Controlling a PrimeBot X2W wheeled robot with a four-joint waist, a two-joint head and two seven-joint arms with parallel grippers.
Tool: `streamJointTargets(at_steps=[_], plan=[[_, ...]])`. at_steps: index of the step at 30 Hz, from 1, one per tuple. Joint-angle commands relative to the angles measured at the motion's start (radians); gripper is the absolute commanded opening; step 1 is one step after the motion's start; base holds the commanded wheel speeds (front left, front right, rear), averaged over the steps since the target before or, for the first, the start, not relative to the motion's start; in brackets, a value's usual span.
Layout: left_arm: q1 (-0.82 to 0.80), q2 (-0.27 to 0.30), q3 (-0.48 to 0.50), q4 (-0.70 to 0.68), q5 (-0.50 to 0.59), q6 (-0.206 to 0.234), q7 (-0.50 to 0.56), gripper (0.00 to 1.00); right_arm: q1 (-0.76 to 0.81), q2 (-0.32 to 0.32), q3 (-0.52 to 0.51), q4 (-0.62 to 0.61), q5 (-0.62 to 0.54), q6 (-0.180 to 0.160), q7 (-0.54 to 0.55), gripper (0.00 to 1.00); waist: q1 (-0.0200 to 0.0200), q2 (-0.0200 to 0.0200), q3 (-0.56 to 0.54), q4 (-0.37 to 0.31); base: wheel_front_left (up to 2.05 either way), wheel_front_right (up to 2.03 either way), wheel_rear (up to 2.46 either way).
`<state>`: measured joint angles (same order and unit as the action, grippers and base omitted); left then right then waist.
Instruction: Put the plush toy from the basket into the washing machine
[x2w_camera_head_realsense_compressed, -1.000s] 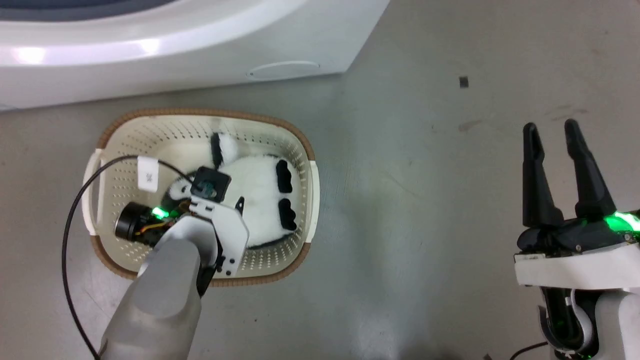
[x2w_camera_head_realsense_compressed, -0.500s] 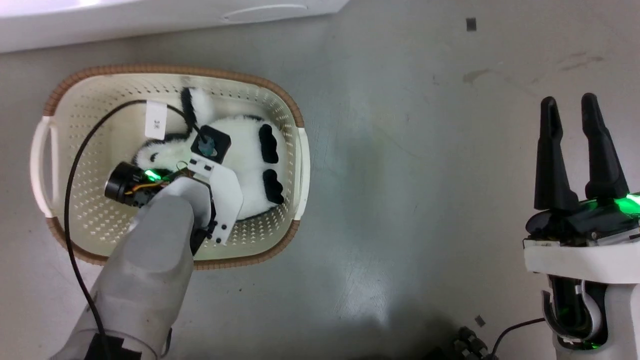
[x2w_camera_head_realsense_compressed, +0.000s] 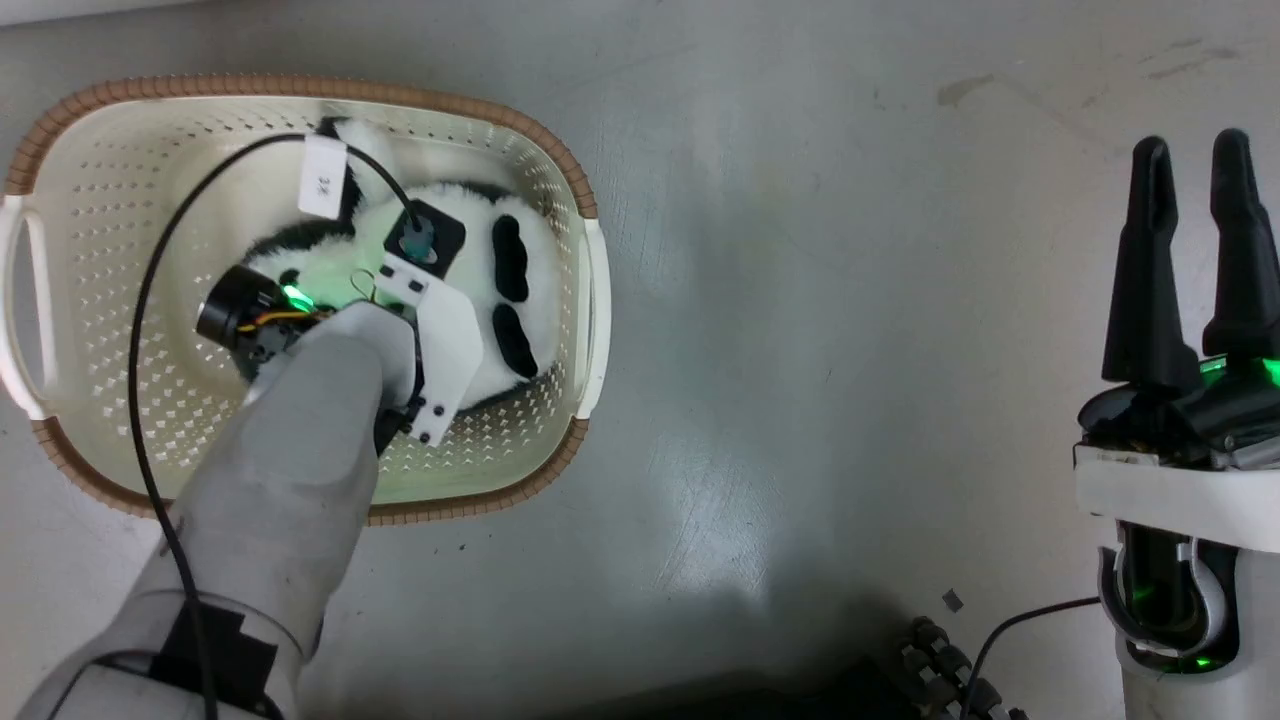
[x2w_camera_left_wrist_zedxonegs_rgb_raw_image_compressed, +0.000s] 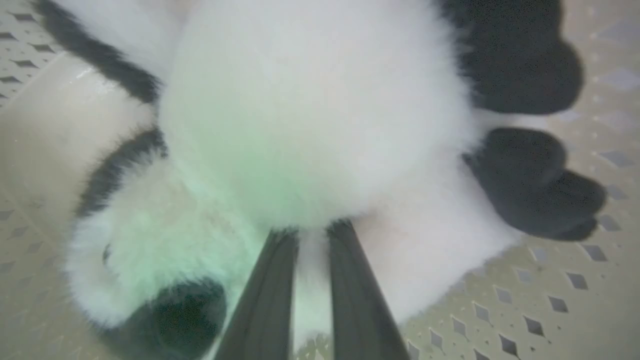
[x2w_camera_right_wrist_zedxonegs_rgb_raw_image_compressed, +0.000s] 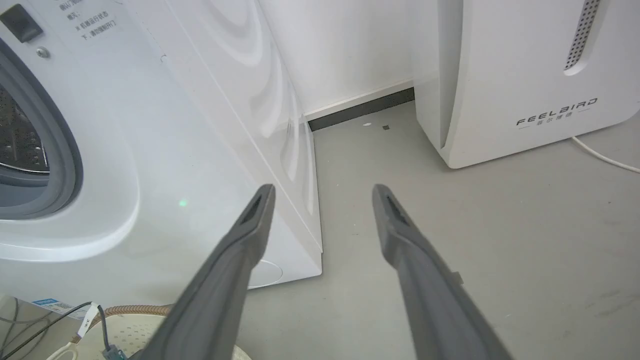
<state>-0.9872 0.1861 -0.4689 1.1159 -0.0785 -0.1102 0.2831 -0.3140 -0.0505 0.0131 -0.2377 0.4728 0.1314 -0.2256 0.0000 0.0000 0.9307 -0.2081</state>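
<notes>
**Left arm.** The left gripper (x2w_camera_left_wrist_zedxonegs_rgb_raw_image_compressed: 312, 227) is down inside the basket (x2w_camera_head_realsense_compressed: 120, 400), pressed into the plush toy (x2w_camera_head_realsense_compressed: 532, 300). In the left wrist view its 2 fingers stand nearly parallel and drawn close together. A narrow tuft of white fur is pinched in the slim gap between them, and their tips are buried in the pile. Finding: the fingers are closed on the toy's white body. From the head view the pale forearm and wrist housing cover the grip itself. A black cable (x2w_camera_head_realsense_compressed: 140, 330) carrying a white tag (x2w_camera_head_realsense_compressed: 322, 178) loops over the basket to the wrist.

**Plush toy.** It lies on the basket's perforated bottom, toward the right half. 2 black patches face the right-hand wall, and a black-and-white limb reaches toward the far rim.

**Basket.** It stands on the grey floor (x2w_camera_head_realsense_compressed: 800, 300), at the left of the head view.

**Right arm.** The right gripper (x2w_camera_head_realsense_compressed: 1192, 142) hangs well apart from the basket, at the right. Its 2 fingers are spread wide and hold nothing.

**Surroundings.** In the right wrist view the washing machine (x2w_camera_right_wrist_zedxonegs_rgb_raw_image_compressed: 150, 150) stands beyond the basket, and part of its grey-gasketed porthole shows. A white appliance marked FEELBIRD (x2w_camera_right_wrist_zedxonegs_rgb_raw_image_compressed: 525, 75) stands farther right, with bare floor between the 2.
</notes>
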Motion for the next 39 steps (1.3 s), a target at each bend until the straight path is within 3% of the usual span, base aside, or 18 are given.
streamJointTargets(at_steps=[1, 12, 30, 39], plan=[[-0.019, 0.014, -0.017, 0.04, -0.01, -0.006, 0.002, 0.0, -0.024, 0.0, 0.0, -0.008, 0.015, -0.001, -0.009, 1.0, 0.0, 0.0, 0.004, -0.002, 0.0, 0.0, 0.0], [-0.065, 0.0, -0.101, 0.174, -0.114, -0.02, -0.066, 0.0, -0.022, 0.0, -0.005, 0.024, 0.05, -0.001, -0.036, 1.0, 0.0, 0.0, -0.069, 0.0, 0.0, 0.0, 0.0], [0.111, -0.091, -0.2, 0.141, -0.246, -0.02, -0.322, 0.0, 0.099, 0.0, -0.013, 0.101, -0.032, -0.001, -0.036, 1.0, 0.0, 0.0, -0.421, 0.114, 0.0, 0.0, 0.0], [0.17, -0.104, -0.224, 0.129, -0.302, -0.02, -0.464, 0.0, 0.158, 0.0, -0.014, 0.118, -0.056, -0.001, -0.036, 1.0, 0.0, 0.0, -0.56, 0.16, 0.0, 0.0, 0.0]])
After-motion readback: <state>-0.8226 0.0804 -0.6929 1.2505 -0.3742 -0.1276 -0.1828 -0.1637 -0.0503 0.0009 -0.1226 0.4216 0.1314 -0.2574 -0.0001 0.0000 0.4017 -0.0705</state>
